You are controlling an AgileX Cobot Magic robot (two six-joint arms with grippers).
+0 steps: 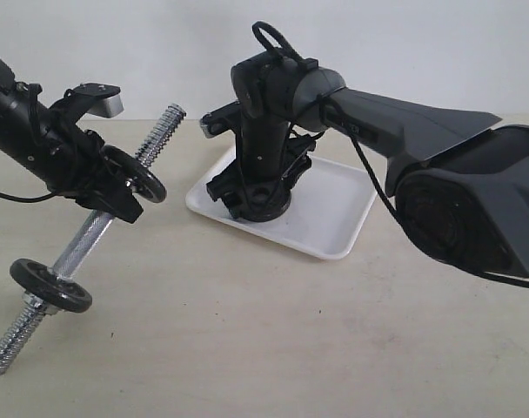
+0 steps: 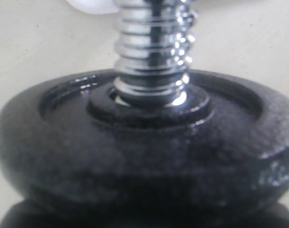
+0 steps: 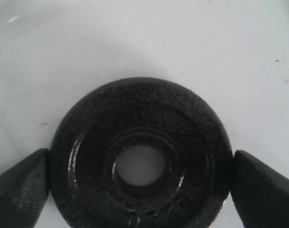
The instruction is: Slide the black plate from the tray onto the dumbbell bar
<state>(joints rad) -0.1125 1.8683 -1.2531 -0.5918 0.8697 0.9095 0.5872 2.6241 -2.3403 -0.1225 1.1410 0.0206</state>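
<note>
The black plate (image 3: 87,142) lies flat on the white tray (image 1: 334,218), largely hidden under my right gripper (image 1: 263,202) in the exterior view. In the right wrist view that gripper (image 3: 141,161) straddles the plate, one finger (image 3: 21,190) against its rim and the other (image 3: 263,190) a sliver off. The dumbbell bar (image 1: 83,239) is tilted at the left, with my left gripper (image 1: 117,198) shut on the upper end of its handle. One black disc (image 1: 141,178) sits just above the grip, another (image 1: 51,286) lower down. The left wrist view shows only that upper disc (image 2: 135,152) and the threaded end (image 2: 151,52).
The bar's upper threaded end (image 1: 164,126) points up and to the right. Its lower threaded end (image 1: 12,344) reaches down to the beige tabletop (image 1: 264,348). The right arm's bulky grey body (image 1: 473,200) fills the right side.
</note>
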